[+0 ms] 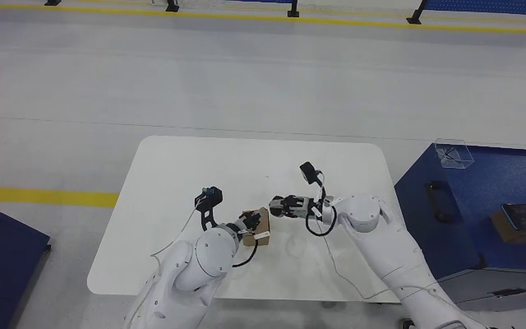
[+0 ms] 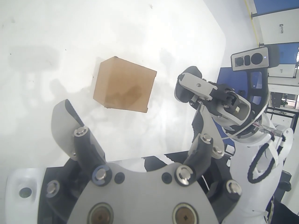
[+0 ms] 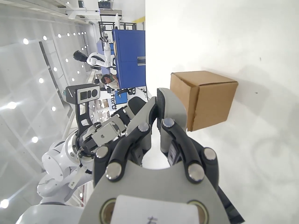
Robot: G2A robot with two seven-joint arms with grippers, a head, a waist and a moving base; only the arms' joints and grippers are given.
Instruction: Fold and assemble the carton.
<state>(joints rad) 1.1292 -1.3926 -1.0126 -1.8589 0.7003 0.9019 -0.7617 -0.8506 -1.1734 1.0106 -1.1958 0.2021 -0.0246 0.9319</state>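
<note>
From above, the cardboard carton [image 1: 257, 222] stands on the white table [image 1: 164, 189] beneath the left gripper. The left gripper [image 1: 245, 220] is above it and the right gripper [image 1: 276, 206] is near its right side.

In the left wrist view, the fingers of the left gripper [image 2: 130, 120] are spread wide and hold nothing. The carton [image 2: 125, 86] is a closed brown box just ahead of the fingertips, in line with the gap, and is not touched. The right gripper [image 2: 184, 87] is near the carton's side, a little apart.

In the right wrist view, the right gripper [image 3: 158, 103] has its fingers pressed together with nothing between them. The carton [image 3: 205, 99] sits just beside the fingertips. I cannot tell if they touch it.
</note>
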